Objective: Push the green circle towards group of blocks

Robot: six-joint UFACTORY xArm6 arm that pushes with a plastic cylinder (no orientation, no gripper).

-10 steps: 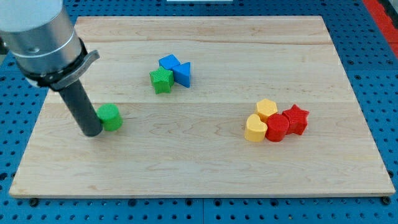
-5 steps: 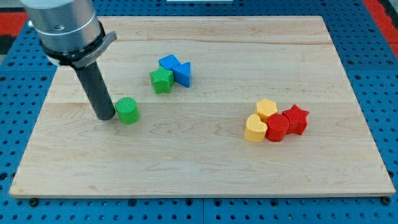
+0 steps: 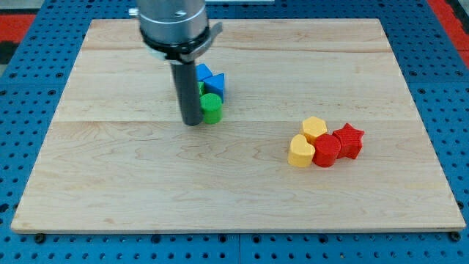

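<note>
Worktop (image 3: 110, 191): pale wooden board on a blue pegboard surround (image 3: 22, 95).

My tip (image 3: 193, 123) rests on the board at the view's upper middle, touching the left side of the green circle (image 3: 212, 107). No claw on this arm, only the straight dark rod (image 3: 187, 92) under a grey cylindrical housing (image 3: 171, 22); nothing to open or close.

Green circle sits just right of my tip, pressed up against the near blue group. Directly above it in the view, a blue triangle (image 3: 216, 83), touching or nearly so. A second blue block (image 3: 203, 71) shows partly behind the rod, shape unclear. A sliver of green (image 3: 201, 88) between rod and triangle, likely another green block, mostly hidden; shape cannot be told.

Second group at the view's right, well apart from the circle:
- yellow heart (image 3: 300, 152), leftmost
- yellow hexagon-like block (image 3: 314, 129), above the heart, touching
- red rounded block (image 3: 327, 151), right of the heart, touching
- red star (image 3: 349, 139), rightmost, against the red rounded block

All four packed tight together.
</note>
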